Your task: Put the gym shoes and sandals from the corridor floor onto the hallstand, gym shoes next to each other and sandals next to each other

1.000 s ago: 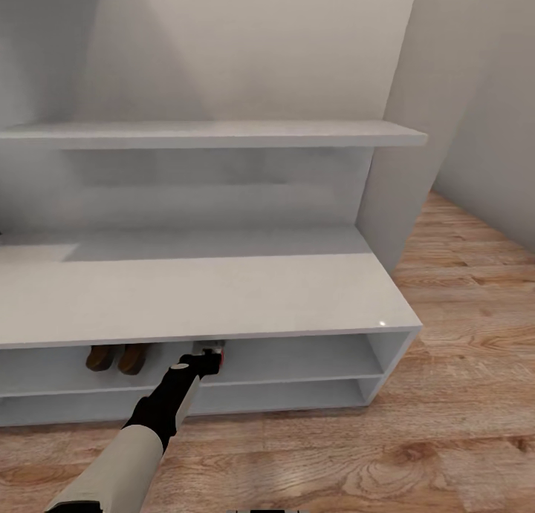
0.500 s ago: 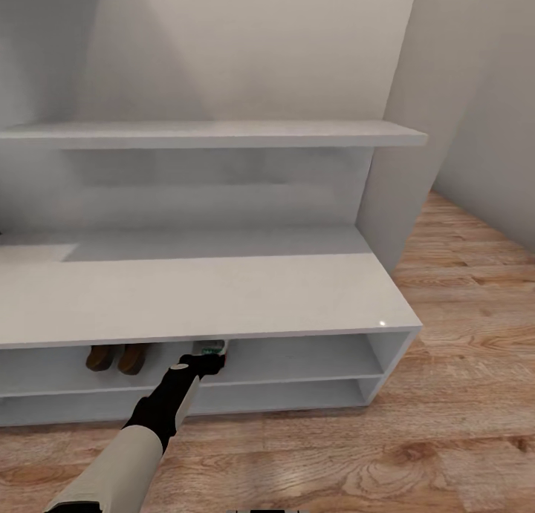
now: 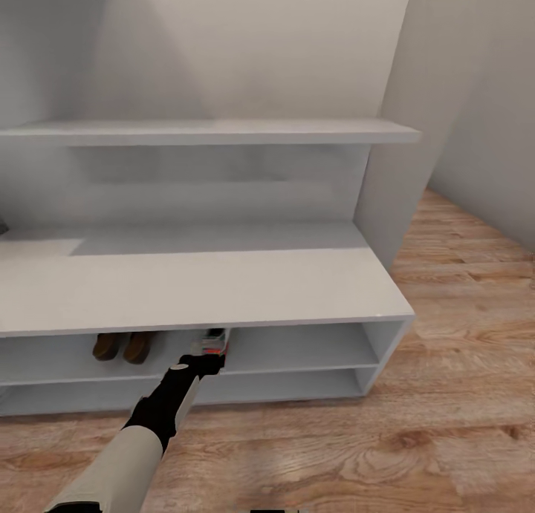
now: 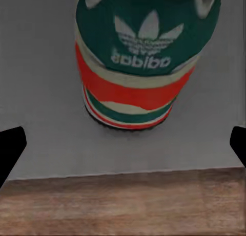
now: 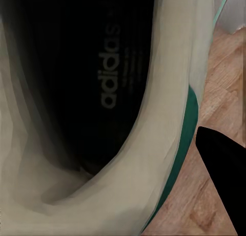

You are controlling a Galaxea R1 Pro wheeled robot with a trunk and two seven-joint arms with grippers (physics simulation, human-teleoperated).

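From the head camera, the left arm reaches toward the hallstand [image 3: 223, 283], its left gripper [image 3: 199, 363] at the front lip of the upper open shelf. One gym shoe [image 3: 214, 341] sits on that shelf just beyond the gripper, heel toward the arm, long axis running back into the shelf. The two sandals [image 3: 123, 346] stand side by side on the same shelf, a little further along from the shoe, away from the hallstand's open end.

In the left wrist view the heel of the shoe [image 4: 147, 57] faces the camera squarely, resting on the grey shelf beyond its front edge, with wood floor [image 4: 123, 202] in front. The dark fingertips [image 4: 10, 149] sit wide apart, nowhere touching the shoe: it looks released.

The right wrist view looks straight into the second gym shoe [image 5: 97, 113], its cream collar and green trim over floorboards [image 5: 220, 82]. One dark finger [image 5: 220, 169] lies outside the collar; I can't tell whether the right gripper is clamped.
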